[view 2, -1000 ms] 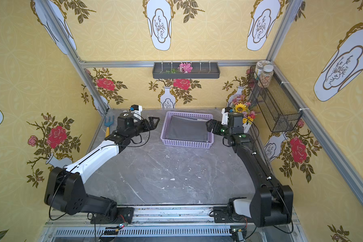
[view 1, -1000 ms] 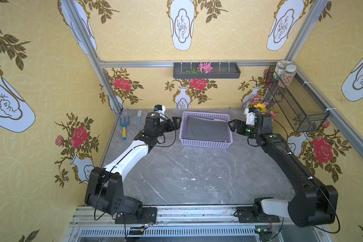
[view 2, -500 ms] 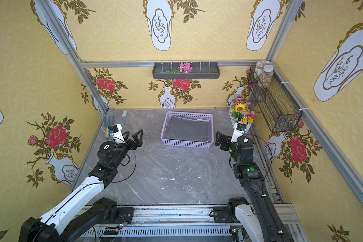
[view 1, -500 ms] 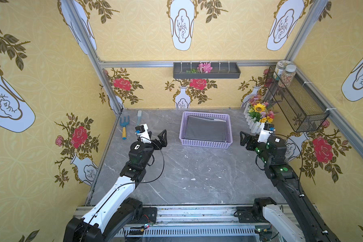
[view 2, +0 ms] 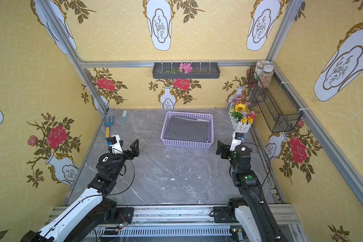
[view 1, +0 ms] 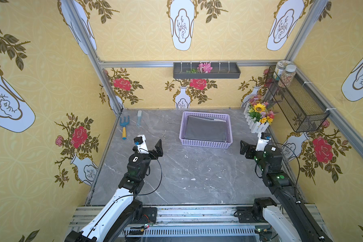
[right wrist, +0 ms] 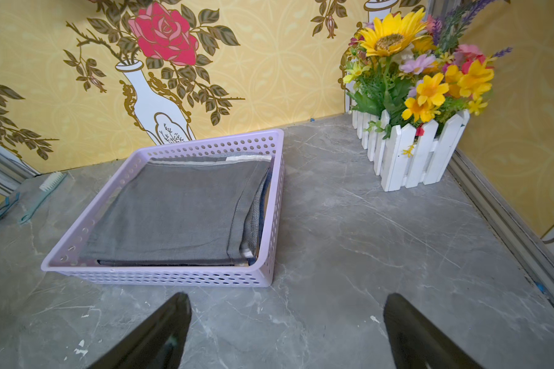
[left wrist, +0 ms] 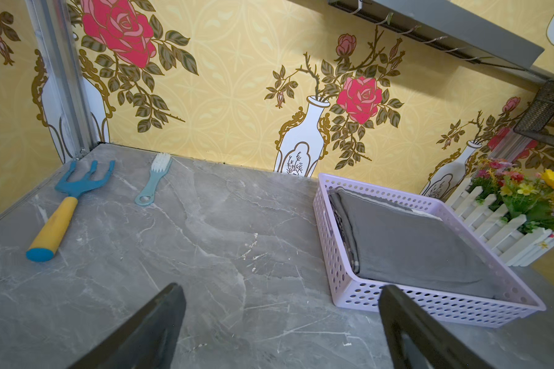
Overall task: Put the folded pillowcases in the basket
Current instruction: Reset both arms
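Looking from my side first, I see the metal rail (view 1: 197,211) along the near edge, with the left arm (view 1: 113,207) and the right arm (view 1: 285,188) rising from it. Past the rail is the table (view 1: 187,171). It is flat grey stone with pale lines and a few small white flecks. Yellow walls (view 1: 145,42) with roses and vases stand on three sides, right at the table's edges. The left gripper (left wrist: 280,289) hangs over the left part of the table. Its two black fingers (left wrist: 160,319) are far apart with nothing between them. The right gripper (right wrist: 287,297) hangs near the right edge, spread just as wide and holding nothing. Both point toward the far wall. A wide stretch of bare stone lies between the two grippers, and more lies between them and the basket (view 1: 205,144). The basket is lilac with little holes in its sides and sits flat on the far half of the table. The pillowcase (view 1: 205,130) is grey and folded. It lies flat inside the basket and covers most of its floor, well apart from both grippers and farther off than either. On the far left, a blue rake (view 1: 124,125) with a yellow handle and a small brush (view 1: 139,118) lie near the wall. In the far right corner stands a white fence box of flowers (view 1: 258,117), near the basket but not touching it. Up on the far wall hangs a dark tray (view 1: 218,74) with a pink flower in it. On the right wall hangs a black wire basket (view 1: 298,104) with two jars (view 1: 286,73) at its far end.
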`<action>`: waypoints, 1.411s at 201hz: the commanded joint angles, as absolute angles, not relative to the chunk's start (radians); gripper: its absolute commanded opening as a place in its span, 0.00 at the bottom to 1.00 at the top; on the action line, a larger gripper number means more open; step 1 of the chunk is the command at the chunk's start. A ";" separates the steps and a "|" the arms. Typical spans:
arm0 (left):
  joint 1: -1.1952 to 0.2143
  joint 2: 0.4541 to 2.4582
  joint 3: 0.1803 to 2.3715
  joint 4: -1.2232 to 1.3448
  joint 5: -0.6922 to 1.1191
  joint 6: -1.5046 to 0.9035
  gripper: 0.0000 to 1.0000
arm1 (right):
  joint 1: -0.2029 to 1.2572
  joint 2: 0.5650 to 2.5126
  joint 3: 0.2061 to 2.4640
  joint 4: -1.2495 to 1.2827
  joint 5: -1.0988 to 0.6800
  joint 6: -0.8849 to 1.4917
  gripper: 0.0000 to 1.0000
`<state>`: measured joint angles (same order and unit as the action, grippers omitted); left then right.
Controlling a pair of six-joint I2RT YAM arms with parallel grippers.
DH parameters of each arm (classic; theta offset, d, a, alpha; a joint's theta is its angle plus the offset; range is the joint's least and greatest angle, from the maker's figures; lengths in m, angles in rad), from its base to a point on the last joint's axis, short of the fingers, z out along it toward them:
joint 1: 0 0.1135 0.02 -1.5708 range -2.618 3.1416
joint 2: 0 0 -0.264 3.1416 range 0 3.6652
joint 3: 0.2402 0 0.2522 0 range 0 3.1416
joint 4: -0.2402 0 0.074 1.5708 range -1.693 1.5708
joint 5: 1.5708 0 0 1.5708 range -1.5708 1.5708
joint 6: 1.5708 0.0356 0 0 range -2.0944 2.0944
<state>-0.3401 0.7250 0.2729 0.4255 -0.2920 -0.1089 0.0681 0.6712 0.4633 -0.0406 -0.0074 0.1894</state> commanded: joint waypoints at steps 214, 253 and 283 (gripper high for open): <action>0.111 1.303 0.073 1.158 0.018 -0.053 1.00 | 0.069 0.749 0.354 0.190 -0.041 0.102 0.97; 0.110 1.296 0.087 1.113 0.013 -0.060 1.00 | 0.068 0.856 0.335 0.299 0.012 0.096 0.97; 0.110 1.295 0.088 1.114 0.011 -0.060 1.00 | 0.060 0.968 0.333 0.384 0.059 0.030 0.97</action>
<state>0.1108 1.2938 0.0856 1.0885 -0.0002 -0.0605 0.0650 0.9047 0.3367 0.2470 0.0010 0.0898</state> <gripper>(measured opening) 0.999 0.972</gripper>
